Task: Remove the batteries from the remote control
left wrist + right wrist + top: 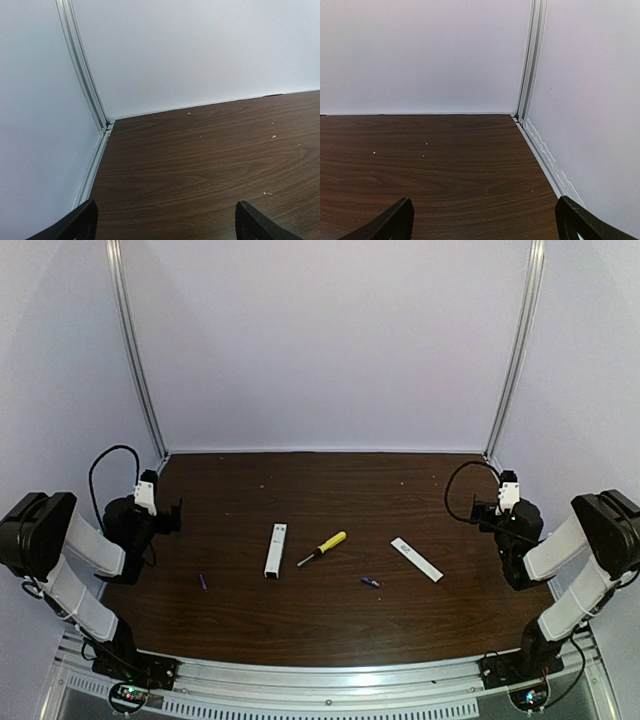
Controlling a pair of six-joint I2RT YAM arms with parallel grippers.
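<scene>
The remote control (275, 549) lies mid-frame, 1 battery (202, 581) lower left of it, another battery (370, 582) lower right. The left gripper (165, 225) and right gripper (485, 222) hang empty, jaws wide.

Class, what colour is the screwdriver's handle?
Yellow. The screwdriver shows best in the top external view.
</scene>
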